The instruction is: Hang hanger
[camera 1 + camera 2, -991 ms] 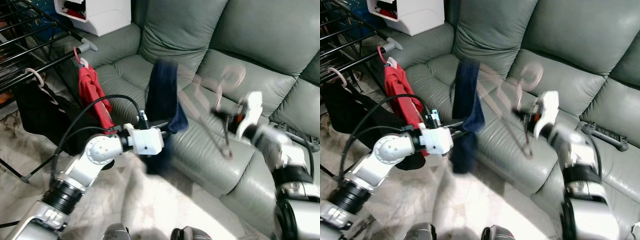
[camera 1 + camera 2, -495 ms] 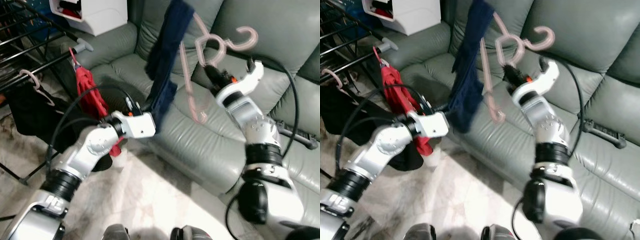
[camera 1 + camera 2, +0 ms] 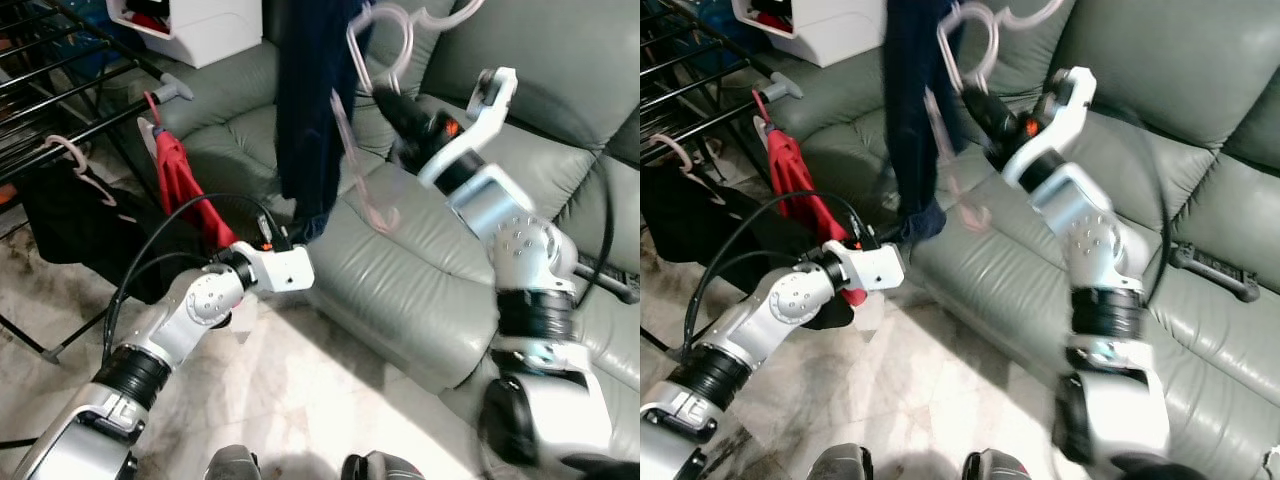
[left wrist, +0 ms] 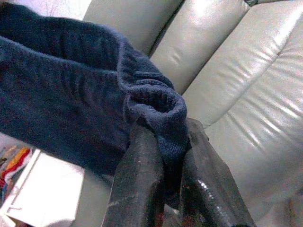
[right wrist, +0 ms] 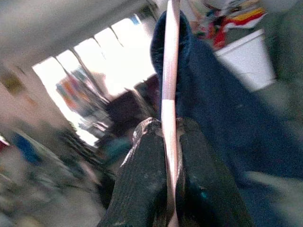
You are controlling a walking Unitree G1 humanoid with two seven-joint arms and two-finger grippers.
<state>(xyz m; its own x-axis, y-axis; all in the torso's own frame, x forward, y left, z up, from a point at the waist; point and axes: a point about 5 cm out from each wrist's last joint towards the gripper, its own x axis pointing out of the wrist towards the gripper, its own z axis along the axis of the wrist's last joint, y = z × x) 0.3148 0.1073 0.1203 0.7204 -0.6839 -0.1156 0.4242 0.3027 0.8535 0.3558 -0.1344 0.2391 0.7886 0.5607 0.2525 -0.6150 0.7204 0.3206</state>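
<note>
My right gripper [image 5: 168, 156] pinches the light, stiff pink plastic hanger [image 3: 365, 120]; my left gripper [image 4: 163, 165] nips the soft, floppy navy garment [image 3: 310, 110] by its hem.

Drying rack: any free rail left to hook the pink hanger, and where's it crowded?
On the drying rack, the black rails above and left of the red garment look bare. The low front rail is crowded: red garment beside a black garment on its own hanger. The right hand holds the pink hanger; the left hand pinches the navy garment.
</note>
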